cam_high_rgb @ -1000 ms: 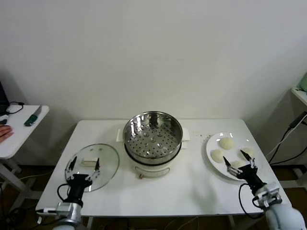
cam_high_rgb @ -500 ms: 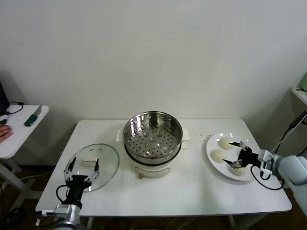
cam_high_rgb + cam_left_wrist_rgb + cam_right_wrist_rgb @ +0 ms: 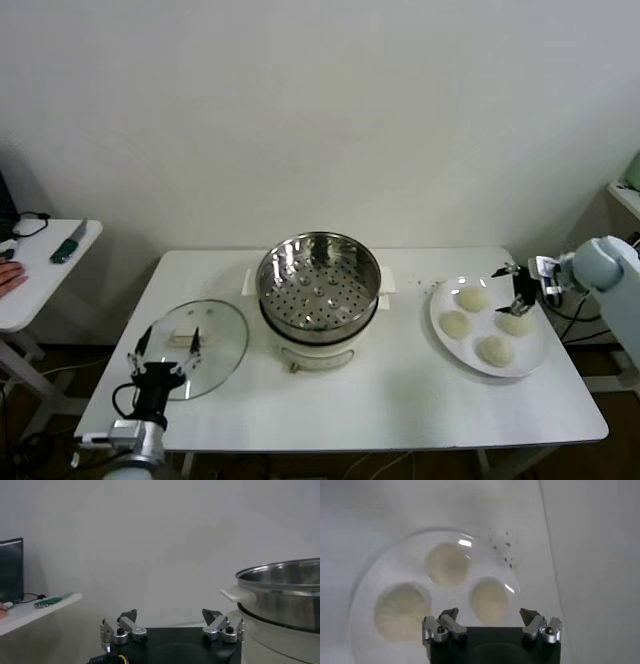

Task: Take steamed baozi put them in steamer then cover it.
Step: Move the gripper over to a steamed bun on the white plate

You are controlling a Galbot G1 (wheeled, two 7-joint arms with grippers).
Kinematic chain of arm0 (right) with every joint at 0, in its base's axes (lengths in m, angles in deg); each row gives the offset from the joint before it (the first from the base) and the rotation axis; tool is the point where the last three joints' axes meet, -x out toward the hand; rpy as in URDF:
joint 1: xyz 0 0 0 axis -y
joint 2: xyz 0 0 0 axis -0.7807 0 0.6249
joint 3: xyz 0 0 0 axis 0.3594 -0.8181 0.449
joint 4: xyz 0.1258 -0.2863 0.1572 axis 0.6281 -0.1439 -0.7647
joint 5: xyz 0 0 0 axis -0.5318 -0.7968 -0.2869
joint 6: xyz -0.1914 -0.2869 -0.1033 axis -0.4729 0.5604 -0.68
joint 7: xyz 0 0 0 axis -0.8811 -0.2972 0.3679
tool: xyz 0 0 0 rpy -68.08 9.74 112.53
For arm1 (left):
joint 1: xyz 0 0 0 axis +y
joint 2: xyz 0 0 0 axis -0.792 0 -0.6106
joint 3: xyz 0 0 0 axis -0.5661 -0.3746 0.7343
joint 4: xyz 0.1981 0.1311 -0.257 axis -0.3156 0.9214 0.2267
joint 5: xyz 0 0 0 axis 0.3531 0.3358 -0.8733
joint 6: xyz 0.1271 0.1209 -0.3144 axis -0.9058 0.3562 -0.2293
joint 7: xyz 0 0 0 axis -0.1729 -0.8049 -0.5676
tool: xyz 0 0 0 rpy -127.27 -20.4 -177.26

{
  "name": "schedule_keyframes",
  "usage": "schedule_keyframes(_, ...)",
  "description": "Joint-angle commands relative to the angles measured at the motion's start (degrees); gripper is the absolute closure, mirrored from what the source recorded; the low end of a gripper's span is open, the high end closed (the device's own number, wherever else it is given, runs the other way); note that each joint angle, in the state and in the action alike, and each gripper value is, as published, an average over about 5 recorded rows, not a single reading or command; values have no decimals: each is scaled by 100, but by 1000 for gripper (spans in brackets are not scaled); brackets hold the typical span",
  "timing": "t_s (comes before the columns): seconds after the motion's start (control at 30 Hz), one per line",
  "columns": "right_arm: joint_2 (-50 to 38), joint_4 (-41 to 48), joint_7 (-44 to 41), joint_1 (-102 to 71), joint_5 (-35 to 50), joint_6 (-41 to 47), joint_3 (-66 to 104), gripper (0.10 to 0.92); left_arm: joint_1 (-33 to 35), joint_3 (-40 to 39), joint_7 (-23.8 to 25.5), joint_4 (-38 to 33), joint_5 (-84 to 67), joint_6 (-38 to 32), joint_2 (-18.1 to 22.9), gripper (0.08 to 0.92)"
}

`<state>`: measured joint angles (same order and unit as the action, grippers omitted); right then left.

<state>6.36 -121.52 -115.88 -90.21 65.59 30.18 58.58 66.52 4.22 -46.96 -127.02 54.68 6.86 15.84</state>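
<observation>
The steamer [image 3: 318, 290], a shiny perforated steel basket on a white pot base, stands empty at the table's centre; its side shows in the left wrist view [image 3: 287, 595]. The cover [image 3: 200, 345], a clear glass lid, lies flat at the front left. My left gripper [image 3: 167, 346] hovers open over its near edge [image 3: 170, 616]. Several cream-white baozi [image 3: 471, 298] sit on a white plate [image 3: 436, 312] at the right. My right gripper [image 3: 512, 287] hangs open above the plate's far right part, holding nothing. In the right wrist view [image 3: 490, 615] it is just above one baozi [image 3: 490, 599].
A white side table [image 3: 40, 280] stands off to the left with a green-handled tool [image 3: 68, 243] on it. Cables [image 3: 600, 290] hang beyond the main table's right edge. Bare tabletop [image 3: 400, 400] lies in front of the steamer.
My right arm has swung from the table's front right corner up and back, and now reaches in over the plate from the right. The left gripper has barely moved.
</observation>
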Motion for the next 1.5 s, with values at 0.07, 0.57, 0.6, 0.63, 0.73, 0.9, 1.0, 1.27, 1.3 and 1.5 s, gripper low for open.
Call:
schedule_keyframes(0.07, 1137, 2107, -327, 1453, -908, -504, -1136, 203, -83, 34, 24, 45, -2, 68, -109, 177)
schedule_keyframes(0.57, 2169, 3254, 56, 1236, -1872, -683, -397, 203, -114, 33, 9, 215, 37, 84, -273, 177)
schedule_keyframes(0.6, 2203, 3281, 96, 1219, -1951, -697, -362, 203, -113, 33, 10, 220, 39, 85, -274, 177)
schedule_keyframes(0.63, 2236, 3308, 133, 1201, -2049, -715, -318, 203, -114, 33, 10, 226, 41, 83, -274, 177)
schedule_keyframes(0.73, 2311, 3379, 229, 1159, -2273, -751, -198, 203, -118, 34, 9, 248, 47, 77, -274, 177)
schedule_keyframes(0.9, 2379, 3481, 315, 1148, -2392, -753, -121, 203, -124, 32, 3, 296, 91, 53, -273, 177)
schedule_keyframes(1.0, 2407, 3522, 336, 1138, -2414, -745, -120, 203, -120, 29, -2, 312, 117, 45, -265, 177)
schedule_keyframes(1.27, 2476, 3609, 338, 1126, -2497, -731, -107, 203, -94, 38, -10, 314, 128, 30, -257, 177)
schedule_keyframes(1.3, 2486, 3622, 342, 1126, -2506, -731, -98, 203, -92, 37, -10, 314, 127, 29, -258, 177)
schedule_keyframes(1.5, 2514, 3667, 348, 1129, -2583, -730, -30, 215, -95, 26, -13, 311, 131, 27, -257, 177)
